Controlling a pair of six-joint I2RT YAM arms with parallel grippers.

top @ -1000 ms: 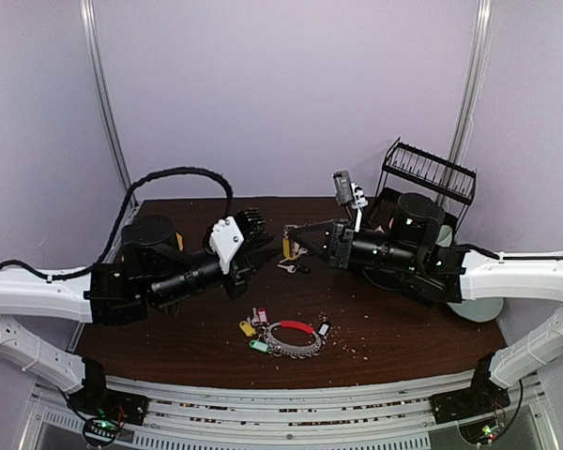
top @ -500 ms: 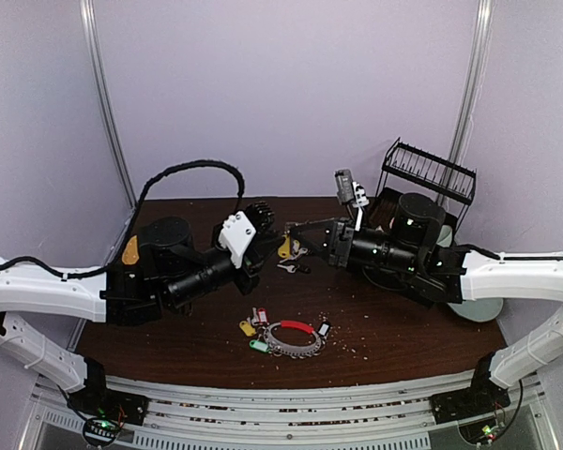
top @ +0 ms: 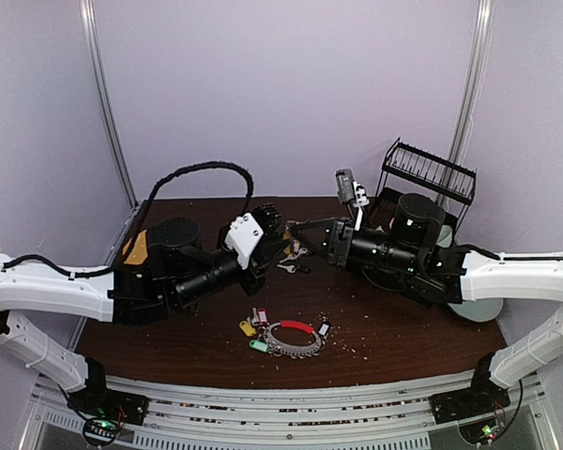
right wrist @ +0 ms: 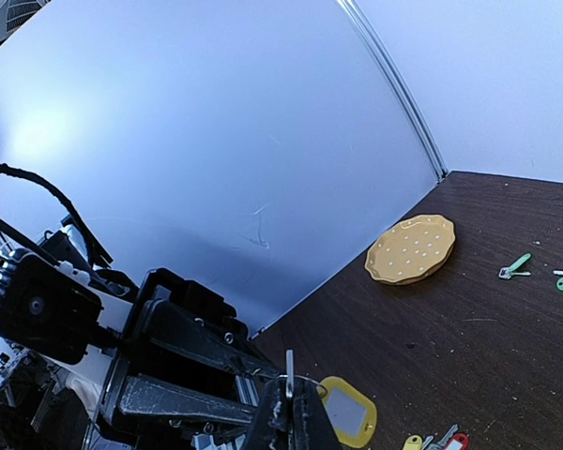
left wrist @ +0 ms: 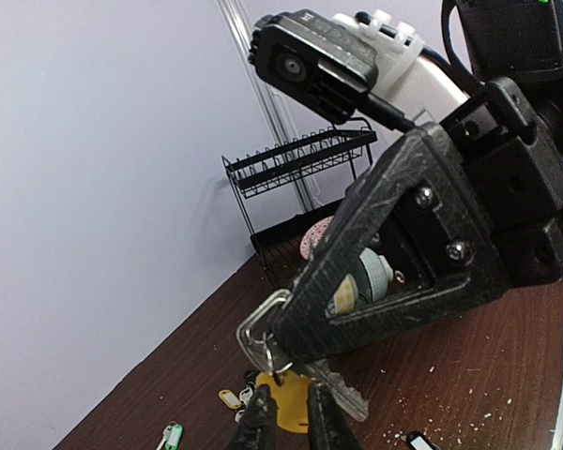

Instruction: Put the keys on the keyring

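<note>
My right gripper (top: 293,229) (right wrist: 288,401) is shut on a silver clip (left wrist: 256,328) held above the back of the table. A small ring, a silver key (left wrist: 345,392) and a yellow tag (left wrist: 291,398) (right wrist: 347,411) hang from the clip. My left gripper (top: 281,242) (left wrist: 294,424) is right below the clip. Its jaws stand narrowly apart, with the yellow tag showing behind the gap. The keyring (top: 296,338), a red arc and a beaded chain, lies on the table in front. Tagged keys (top: 253,324) lie just left of it.
A black wire rack (top: 428,172) (left wrist: 298,159) stands at the back right. A yellow plate (right wrist: 411,248) sits near the left wall. Black-headed keys (top: 295,267) lie under the grippers. Green-tagged keys (right wrist: 516,267) lie loose. Crumbs dot the dark wood.
My left arm has swung right and forward until its fingertips meet the bunch held by the right gripper. The right arm has stayed put.
</note>
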